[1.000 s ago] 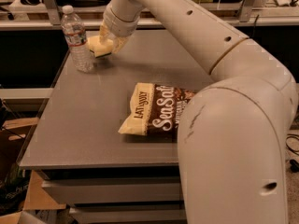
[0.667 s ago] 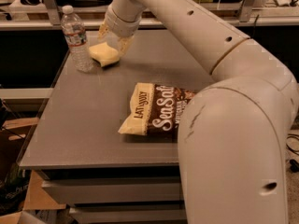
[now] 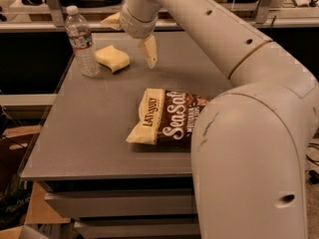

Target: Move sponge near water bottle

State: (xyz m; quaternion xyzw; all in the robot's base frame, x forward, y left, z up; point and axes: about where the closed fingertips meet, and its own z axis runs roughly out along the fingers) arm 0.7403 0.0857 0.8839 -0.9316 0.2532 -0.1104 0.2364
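The pale yellow sponge point(image 3: 112, 58) lies flat on the grey table point(image 3: 89, 133) at the far left, just right of the water bottle point(image 3: 81, 42), which stands upright with a white cap. My gripper point(image 3: 130, 38) hangs above and slightly right of the sponge, apart from it. Its two yellowish fingers are spread wide, one point(image 3: 149, 51) pointing down and the other point(image 3: 111, 21) out to the left. It holds nothing.
A Sea Salt chip bag point(image 3: 167, 122) lies in the middle of the table, partly behind my arm point(image 3: 249, 148). A shelf rail point(image 3: 40, 26) runs behind the table. Cardboard point(image 3: 30, 218) sits on the floor at the left.
The gripper set the sponge down beside the bottle, opened, and rose up and to the right away from it. The sponge now rests free on the table.
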